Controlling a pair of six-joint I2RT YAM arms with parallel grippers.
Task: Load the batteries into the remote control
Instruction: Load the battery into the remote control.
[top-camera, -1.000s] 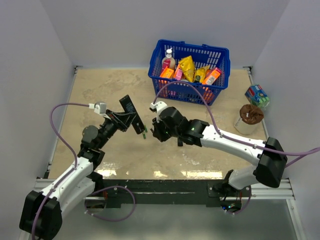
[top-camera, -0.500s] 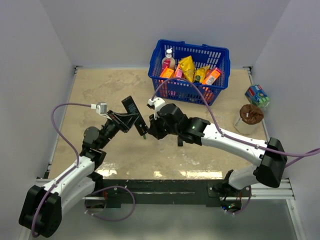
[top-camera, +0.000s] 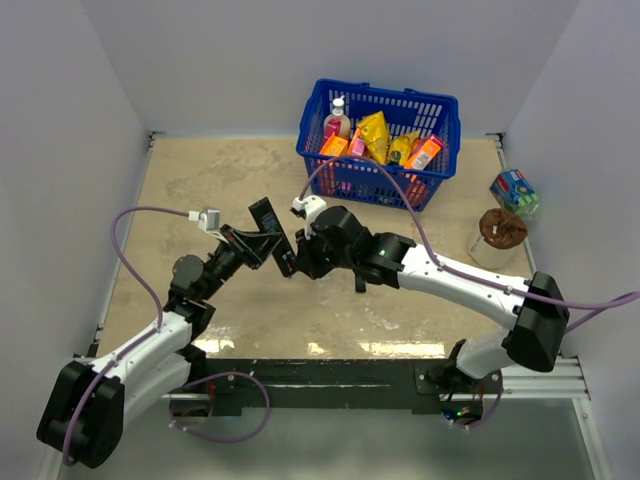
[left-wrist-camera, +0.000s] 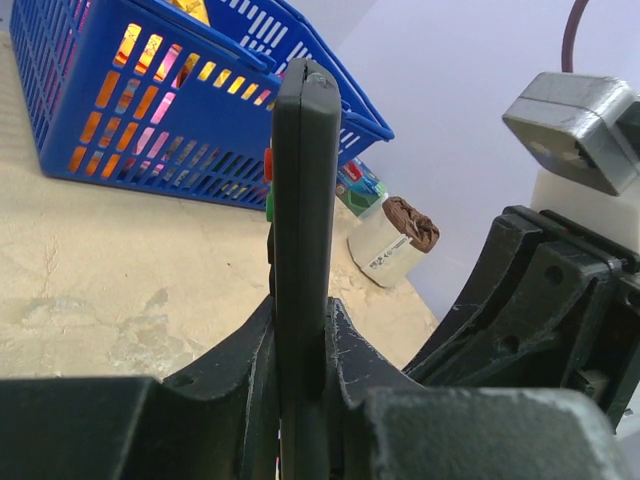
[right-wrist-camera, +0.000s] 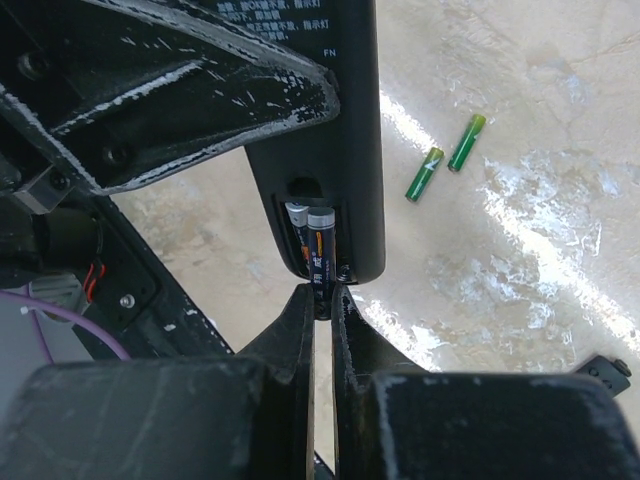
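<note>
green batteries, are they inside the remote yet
No, both green batteries lie loose on the table, beside the remote control, whose open compartment holds two dark cells.

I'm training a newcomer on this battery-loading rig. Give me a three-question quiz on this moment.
1. True or false: the remote lies flat on the table.
2. How many green batteries lie loose on the table? A one, B two, C four.
3. Fill in: the remote's battery bay is ___ (open or covered).
Key: 1 false, the left gripper holds it up off the table. 2 B. 3 open.
</note>
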